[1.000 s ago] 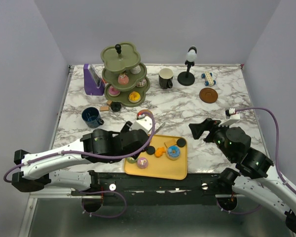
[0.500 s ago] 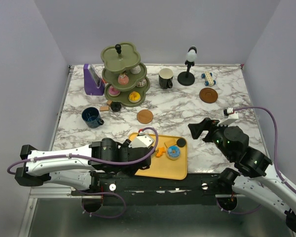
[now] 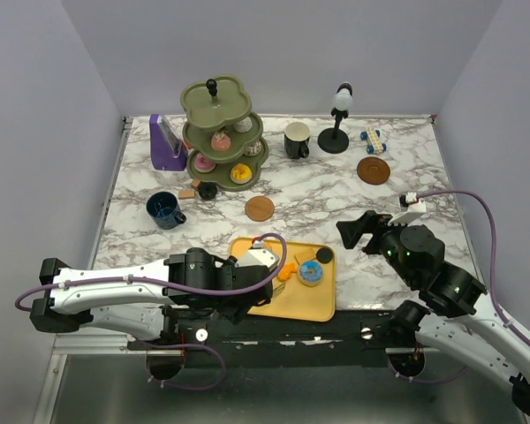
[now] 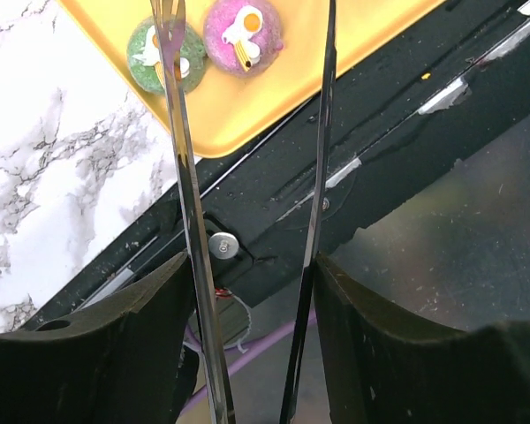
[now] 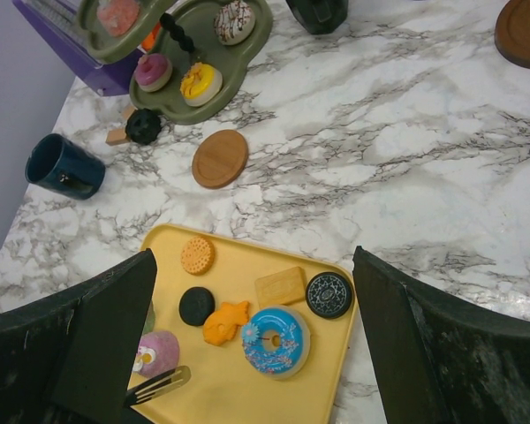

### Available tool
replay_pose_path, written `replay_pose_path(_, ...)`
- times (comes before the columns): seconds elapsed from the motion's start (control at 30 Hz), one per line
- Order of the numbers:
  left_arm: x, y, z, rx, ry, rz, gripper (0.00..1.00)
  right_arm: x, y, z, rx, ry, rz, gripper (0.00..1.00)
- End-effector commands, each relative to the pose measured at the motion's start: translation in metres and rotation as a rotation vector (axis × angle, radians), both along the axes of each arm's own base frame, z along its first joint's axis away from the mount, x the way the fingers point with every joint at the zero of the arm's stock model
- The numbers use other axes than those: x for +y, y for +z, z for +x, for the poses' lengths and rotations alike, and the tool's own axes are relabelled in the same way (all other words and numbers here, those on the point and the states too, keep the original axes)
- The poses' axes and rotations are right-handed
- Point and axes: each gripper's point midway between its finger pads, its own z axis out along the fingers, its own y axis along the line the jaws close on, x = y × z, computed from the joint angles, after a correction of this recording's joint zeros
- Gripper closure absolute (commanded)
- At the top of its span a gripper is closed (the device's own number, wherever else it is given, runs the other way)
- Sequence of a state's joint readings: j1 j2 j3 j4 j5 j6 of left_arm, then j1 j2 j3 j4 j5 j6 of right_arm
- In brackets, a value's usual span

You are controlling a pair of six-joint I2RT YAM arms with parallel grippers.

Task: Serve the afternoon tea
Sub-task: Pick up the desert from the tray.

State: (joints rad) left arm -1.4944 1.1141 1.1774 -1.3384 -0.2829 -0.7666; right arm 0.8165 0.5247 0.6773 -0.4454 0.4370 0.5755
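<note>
A yellow tray at the table's near edge holds a blue doughnut, a pink cupcake, a green cupcake and several biscuits. My left gripper hangs over the tray's near left corner, holding metal tongs whose tips reach the two cupcakes. My right gripper stands open above the table by the tray's far right corner, holding nothing. The olive-green stand at the back carries several cakes. On the table stand a dark-blue mug, a black mug and two brown coasters.
A purple wedge holder stands left of the stand. Behind the right coaster are a black stand with a white ball and a small blue-and-white toy. A small black piece lies by the stand's foot.
My left arm has drawn back toward the near edge with the tongs, uncovering the middle coaster. The right arm has barely moved.
</note>
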Motion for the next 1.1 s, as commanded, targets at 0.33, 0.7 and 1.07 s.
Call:
replay_pose_path(0.33,0.021,-0.014,-0.01,0.046,-0.014,0.075,0.37,-0.005,-0.002,0.0,-0.007,-0.019,-0.006,0.0)
replay_pose_path(0.7,0.018,-0.005,-0.013,0.061,-0.049,0.066,0.4,-0.004,-0.002,0.0,-0.004,-0.019,-0.008,0.0)
replay_pose_path(1.07,0.015,-0.011,-0.018,0.087,-0.109,0.112,0.46,-0.005,-0.002,0.0,-0.006,-0.021,-0.006,0.0)
